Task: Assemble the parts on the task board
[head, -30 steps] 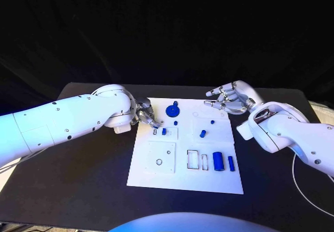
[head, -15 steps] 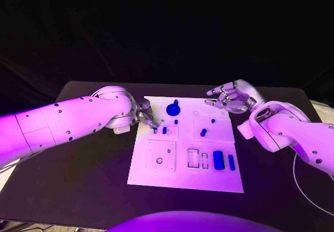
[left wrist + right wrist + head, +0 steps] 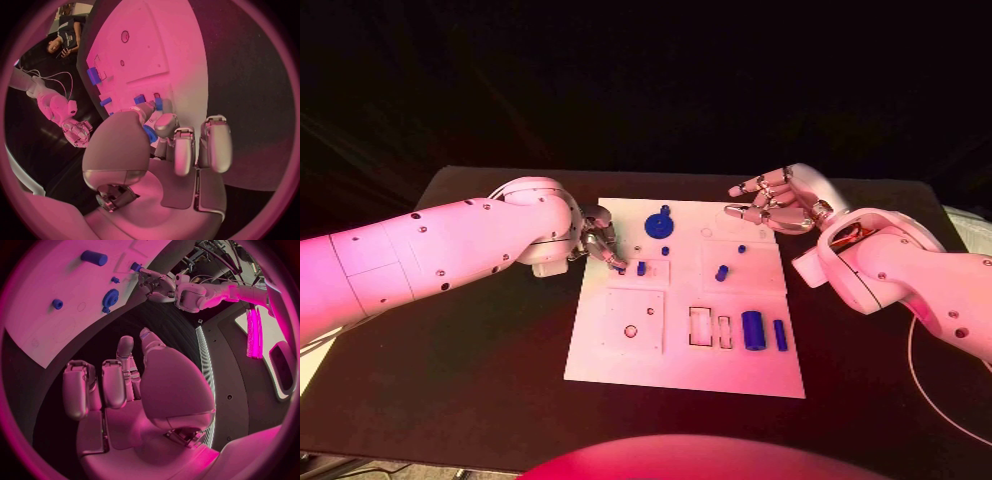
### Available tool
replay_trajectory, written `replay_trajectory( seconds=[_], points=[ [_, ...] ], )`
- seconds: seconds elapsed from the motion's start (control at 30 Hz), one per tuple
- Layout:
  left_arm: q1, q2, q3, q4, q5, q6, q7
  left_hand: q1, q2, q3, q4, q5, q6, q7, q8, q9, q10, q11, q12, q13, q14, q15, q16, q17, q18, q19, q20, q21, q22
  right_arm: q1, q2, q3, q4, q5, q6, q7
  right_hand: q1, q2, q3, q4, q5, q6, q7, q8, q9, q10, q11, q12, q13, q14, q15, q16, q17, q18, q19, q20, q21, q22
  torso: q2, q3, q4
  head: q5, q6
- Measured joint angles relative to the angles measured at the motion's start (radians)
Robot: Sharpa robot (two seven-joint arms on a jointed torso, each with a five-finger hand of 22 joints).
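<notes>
The left hand (image 3: pixel 600 240) sits at the left edge of the white board (image 3: pixel 678 372) on the black desk (image 3: pixel 459 380), its fingertips pinching a small blue piece (image 3: pixel 150 134) just beside two short blue pegs (image 3: pixel 640 268). The right hand (image 3: pixel 776 203) hovers over the board's far right corner, fingers curled loosely apart, holding nothing. A blue gear (image 3: pixel 659 229) lies near the far edge, and a blue cylinder (image 3: pixel 753 331) with a slim bar (image 3: pixel 780 336) lies toward the near right.
</notes>
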Motion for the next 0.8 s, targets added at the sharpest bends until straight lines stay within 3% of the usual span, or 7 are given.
replay_trajectory(
  seconds=[0.67,0.8],
  points=[
    [-0.001,-0.003,0.0,0.01,0.003,0.028,-0.004,0.0,0.0,0.003,0.003,-0.001,0.0,0.0,0.0,0.001,0.0,0.0,0.007,0.002,0.0,0.0,0.0,0.0,0.0,0.0,0.0,0.0,0.0,-0.002,-0.001,0.0,0.0,0.001,0.002,0.002,0.0,0.0,0.0,0.0,0.004,0.0,0.0,0.0,0.0,0.0,0.0,0.0,-0.001,0.0,0.0,0.0,0.0,0.0,0.0,0.0,0.0,0.0,0.0,0.0007,0.0005,0.001,-0.005],
    [-0.001,-0.001,0.0,0.006,0.009,0.028,-0.011,-0.027,0.011,0.01,0.009,-0.001,0.004,0.0,0.006,0.001,0.011,-0.004,0.007,0.003,0.0,0.0,0.0,0.0,0.0,0.0,0.0,0.0,0.0,-0.002,-0.002,0.0,0.0,0.001,0.002,0.002,0.0,0.0,0.0,0.0,0.005,0.0,0.0,0.0,0.0,0.0,0.0,0.0,-0.001,0.0,0.0,0.0,0.0,0.0,0.0,0.0,0.0,0.0,0.0,0.001,0.0006,0.002,-0.005]
  ],
)
